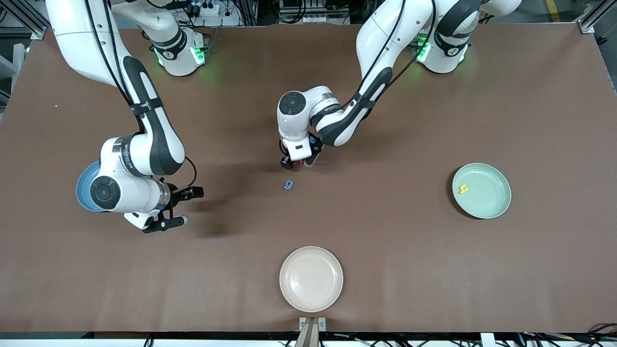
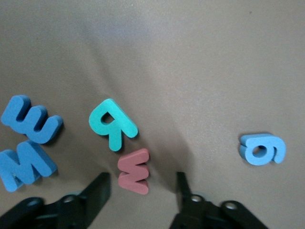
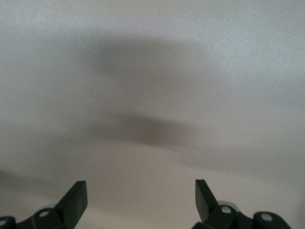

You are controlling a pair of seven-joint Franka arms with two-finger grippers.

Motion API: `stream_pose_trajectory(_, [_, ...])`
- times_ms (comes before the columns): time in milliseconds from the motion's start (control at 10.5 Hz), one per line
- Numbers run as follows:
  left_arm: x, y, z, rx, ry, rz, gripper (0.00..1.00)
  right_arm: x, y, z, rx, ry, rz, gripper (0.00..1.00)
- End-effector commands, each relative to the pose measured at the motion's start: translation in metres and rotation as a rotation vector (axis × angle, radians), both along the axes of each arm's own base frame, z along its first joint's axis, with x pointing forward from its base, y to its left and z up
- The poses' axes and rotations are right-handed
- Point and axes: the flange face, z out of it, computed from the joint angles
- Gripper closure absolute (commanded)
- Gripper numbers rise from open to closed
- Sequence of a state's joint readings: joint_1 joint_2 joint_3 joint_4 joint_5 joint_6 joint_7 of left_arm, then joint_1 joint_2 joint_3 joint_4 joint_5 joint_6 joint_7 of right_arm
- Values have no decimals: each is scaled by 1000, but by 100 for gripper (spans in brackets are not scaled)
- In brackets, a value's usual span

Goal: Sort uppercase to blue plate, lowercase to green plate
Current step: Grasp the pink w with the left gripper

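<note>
Looking at the front view first, the left gripper (image 1: 299, 163) is down at the middle of the table, right on top of the letter cluster, which it mostly hides. The blue g (image 1: 288, 184) sits alone just nearer the camera than that gripper. The green plate (image 1: 496, 207) is toward the left arm's end and already has the yellow h (image 1: 463, 189) in it, so lowercase drops go that way. The blue plate (image 1: 84, 193) is toward the right arm's end, mostly covered by the right arm's wrist. The right gripper (image 1: 179, 206) waits just beside that plate, over bare table. The cream plate (image 1: 311, 278) sits nearest the camera, empty (not part of the sort)

Left wrist view: the fingers (image 2: 97, 191) straddle the red w (image 2: 134, 171), one on each side with a gap still showing, so I'd say partly open and not gripping yet. My guess is it's lined up this way to pinch the w across its width. The teal R (image 2: 113, 123) lies just beside the w, close enough to get nudged. The blue M (image 2: 24, 164) and the blue three-pronged letter (image 2: 32, 121) lie off to one side, touching or nearly

Right wrist view: fingertips (image 3: 74, 200) spread wide, nothing between them, just tabletop
</note>
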State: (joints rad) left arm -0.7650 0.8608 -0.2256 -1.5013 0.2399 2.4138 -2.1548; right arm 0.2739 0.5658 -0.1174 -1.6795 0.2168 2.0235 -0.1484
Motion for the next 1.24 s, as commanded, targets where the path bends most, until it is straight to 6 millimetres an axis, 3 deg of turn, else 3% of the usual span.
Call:
stream_pose_trajectory(0, [1, 7, -4, 18, -29, -15, 90, -3, 7, 6, 17, 11, -26, 0])
stream_pose_trajectory(95, [-1, 7, -7, 22, -26, -17, 100, -4, 8, 6, 18, 16, -23, 0])
stream_pose_trajectory(476, [1, 6, -5, 20, -31, -31, 100, -8, 14, 5, 26, 36, -18, 0])
stream_pose_trajectory(666, [13, 2, 21, -1, -62, -83, 100, -12, 20, 5, 95, 77, -71, 0])
stream_pose_trajectory(761, [28, 9, 40, -5, -81, -100, 100, -12, 22, 7, 97, 81, -78, 0])
stream_pose_trajectory(952, [40, 18, 74, 19, -92, -159, 100, -14, 29, 7, 99, 84, -81, 0])
stream_pose_trajectory(1142, [72, 50, 126, 54, -103, -244, 100, -22, 65, 8, 101, 98, -130, 0])
